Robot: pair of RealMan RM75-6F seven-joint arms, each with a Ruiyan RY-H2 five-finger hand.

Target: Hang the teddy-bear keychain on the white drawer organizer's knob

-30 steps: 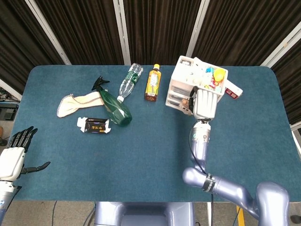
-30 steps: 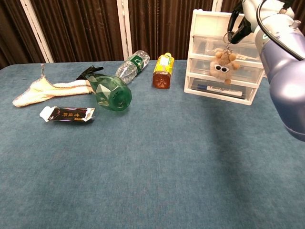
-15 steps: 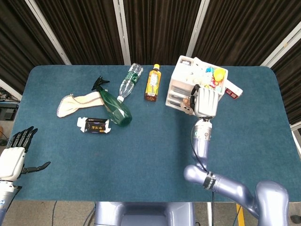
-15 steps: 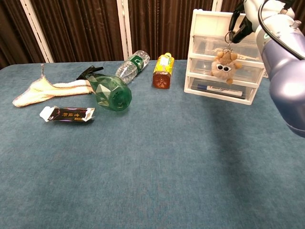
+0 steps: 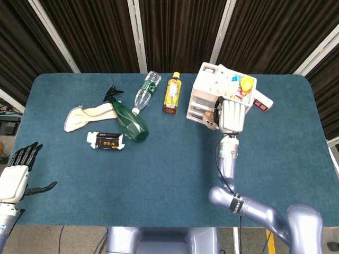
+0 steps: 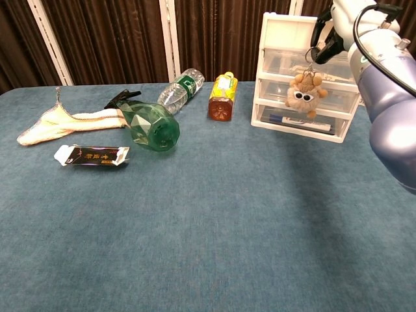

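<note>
Bear (image 6: pixel 305 95) hangs in front of the organizer (image 6: pixel 286 39), level w/ the middle drawer, face out, big googly eyes. Its chain runs up to the top drawer front; can't tell whether the ring is over the knob or only pinched in the fingers (image 6: pixel 323 29). In head view the bear (image 5: pixel 211 117) shows as a small brown lump at the organizer's (image 5: pixel 204 90) front edge, just left of the right hand (image 5: pixel 231 116).

Right hand (image 6: pixel 333 32) is up at the organizer's top right in chest view, dark fingers curled down at the chain's top end, seemingly touching it. Whether it really grips the chain can't be told from either view. Head view shows only the back of the hand, over the organizer's front right corner.

Left hand (image 5: pixel 16 172) sits off the table's near left corner, well apart from everything, fingers spread, thumb out, nothing in it.

Organizer stands at the table's (image 5: pixel 159 174) far right, top tray full of small colourful bits; a pen-like item lies in the bottom drawer.

Left of it, near: tea bottle (image 6: pixel 222 96) lying on its side. Then a clear bottle (image 6: pixel 180 90) lying down, cap end toward the green sprayer (image 6: pixel 148 123), also lying on its side. A cloth (image 6: pixel 62 121) lies left of the sprayer, touching it. A dark packet (image 6: pixel 91 155) lies nearer the robot, just in front of cloth and sprayer. A small white/red box (image 5: pixel 262 102) sits just right of the organizer.
</note>
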